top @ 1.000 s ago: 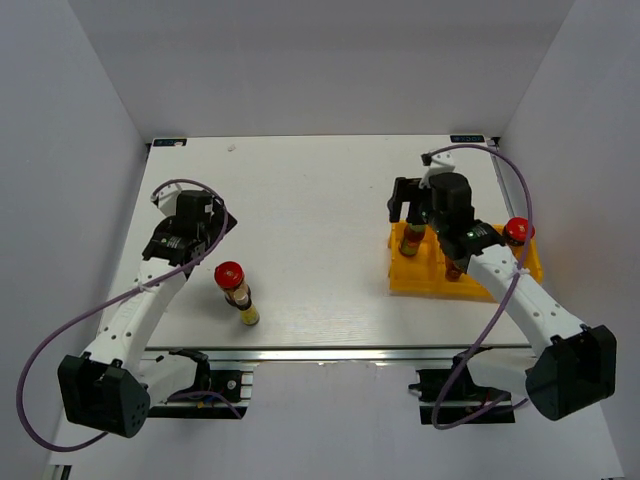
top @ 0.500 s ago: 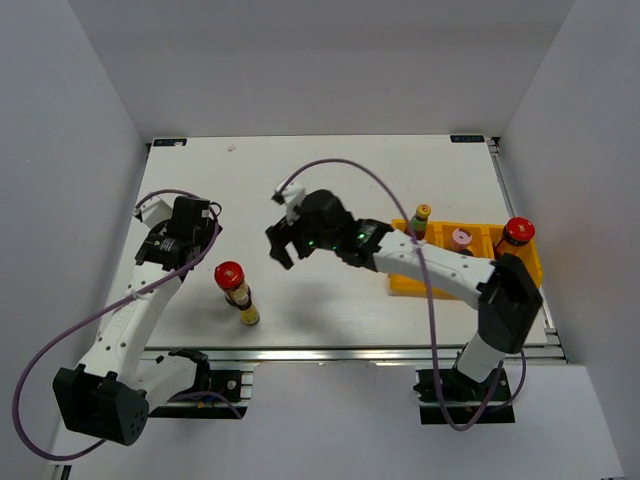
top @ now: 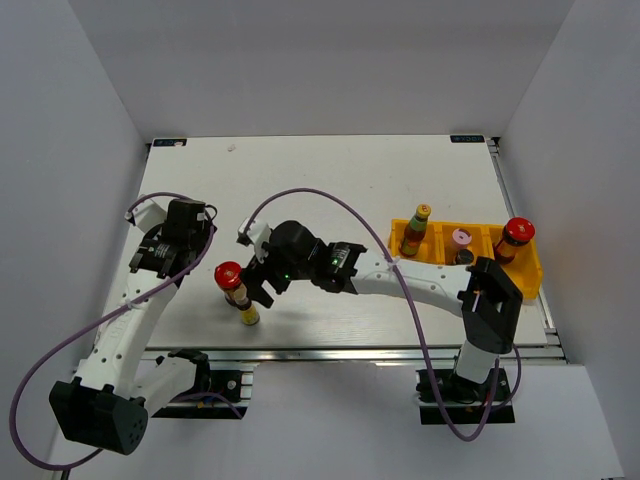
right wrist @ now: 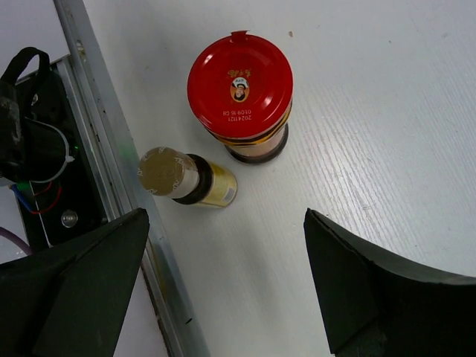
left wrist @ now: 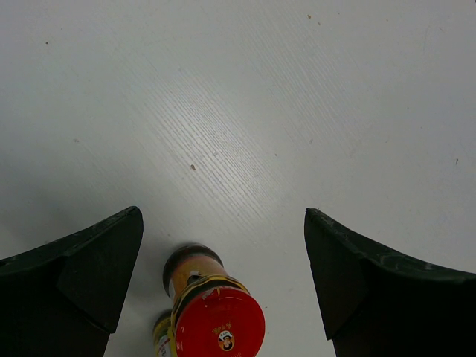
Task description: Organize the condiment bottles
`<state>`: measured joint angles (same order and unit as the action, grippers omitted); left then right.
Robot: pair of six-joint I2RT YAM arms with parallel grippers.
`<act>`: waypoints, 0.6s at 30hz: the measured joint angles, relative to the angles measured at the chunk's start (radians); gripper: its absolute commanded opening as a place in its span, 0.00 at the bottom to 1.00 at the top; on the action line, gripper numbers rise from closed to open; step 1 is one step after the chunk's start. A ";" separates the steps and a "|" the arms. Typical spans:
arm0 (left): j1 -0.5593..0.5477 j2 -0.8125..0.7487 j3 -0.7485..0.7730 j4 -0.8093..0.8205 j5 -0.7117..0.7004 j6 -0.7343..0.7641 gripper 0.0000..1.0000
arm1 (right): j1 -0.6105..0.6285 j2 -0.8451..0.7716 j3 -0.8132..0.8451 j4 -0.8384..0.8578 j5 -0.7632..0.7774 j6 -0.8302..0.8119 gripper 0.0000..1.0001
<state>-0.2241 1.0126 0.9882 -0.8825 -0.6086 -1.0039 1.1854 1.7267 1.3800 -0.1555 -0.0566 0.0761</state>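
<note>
right gripper hangs with fingers wide apart over the red-capped jar and the slim yellow-capped bottle just beside it, near the front edge of the table; the other bottles stand in the yellow tray far right. left gripper is spread open too, holding nothing. best to centre on one cap, drop straight down and close low on the body so the neighbour isn't knocked.

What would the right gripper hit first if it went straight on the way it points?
Most likely the red-capped jar just ahead of the open right gripper, the yellow-capped bottle beside it. Depth is unclear; it might meet the table first.
</note>
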 measured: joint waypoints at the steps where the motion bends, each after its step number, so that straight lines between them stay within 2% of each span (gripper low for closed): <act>1: 0.000 0.000 0.000 0.000 0.000 0.000 0.98 | 0.004 0.000 0.000 0.000 0.000 0.000 0.89; 4: 0.000 0.000 0.000 0.000 0.000 0.000 0.98 | 0.032 0.000 0.000 0.001 0.016 0.007 0.89; 11: 0.000 0.000 0.000 0.011 0.002 0.001 0.98 | 0.115 0.022 0.000 0.048 0.170 0.122 0.89; 18: 0.000 -0.005 0.000 0.027 0.002 0.002 0.98 | 0.132 0.115 0.027 0.085 0.307 0.183 0.80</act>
<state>-0.2241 1.0080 0.9882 -0.8555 -0.6064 -1.0023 1.3174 1.8416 1.4075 -0.0704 0.2501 0.2588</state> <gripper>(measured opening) 0.983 0.824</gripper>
